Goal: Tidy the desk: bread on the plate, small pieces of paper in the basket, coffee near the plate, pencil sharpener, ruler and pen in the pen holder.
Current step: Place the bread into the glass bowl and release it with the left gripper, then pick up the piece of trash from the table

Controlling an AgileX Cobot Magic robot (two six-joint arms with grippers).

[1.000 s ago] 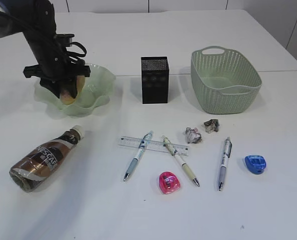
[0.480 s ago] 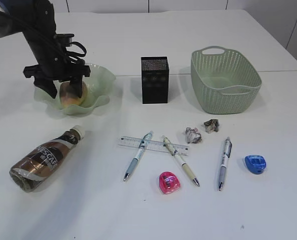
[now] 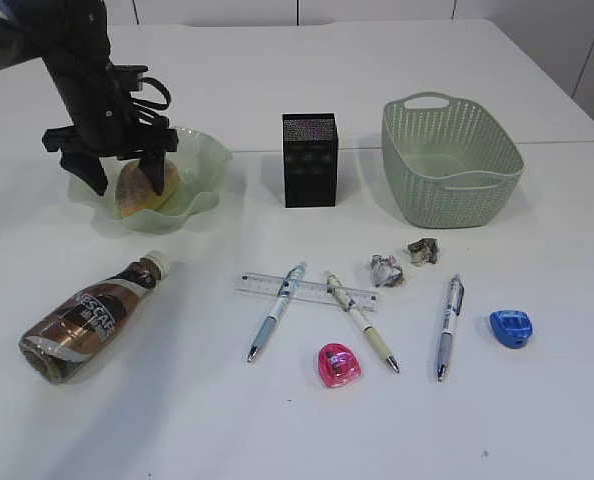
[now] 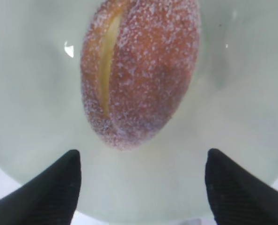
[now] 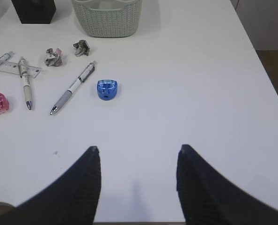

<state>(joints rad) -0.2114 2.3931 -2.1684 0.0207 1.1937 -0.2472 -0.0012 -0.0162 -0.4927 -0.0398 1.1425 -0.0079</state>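
The sugared bread (image 3: 135, 188) lies in the green wavy plate (image 3: 203, 168). My left gripper (image 3: 127, 180) hangs just above it, open, its fingers on either side and clear of the bun. From the wrist, the bread (image 4: 139, 70) rests free on the plate (image 4: 26, 93) beyond the open left gripper (image 4: 143, 152). The coffee (image 3: 87, 320) lies on its side. The ruler (image 3: 312, 290), three pens (image 3: 275, 312) (image 3: 360, 322) (image 3: 448, 325), a pink pencil sharpener (image 3: 338, 365), a blue one (image 3: 511, 328) and two paper pieces (image 3: 385, 269) (image 3: 423, 251) lie on the desk. My right gripper (image 5: 139, 148) is open and empty.
The black pen holder (image 3: 309, 160) stands at the back centre and the basket (image 3: 450, 165) at the back right. The right wrist view shows the blue sharpener (image 5: 107, 89) and a pen (image 5: 72, 89) ahead, with the desk's right edge (image 5: 265, 93) nearby.
My left gripper has opened and let go of the bread, which now rests in the plate. The gripper has risen slightly. Nothing else moved.
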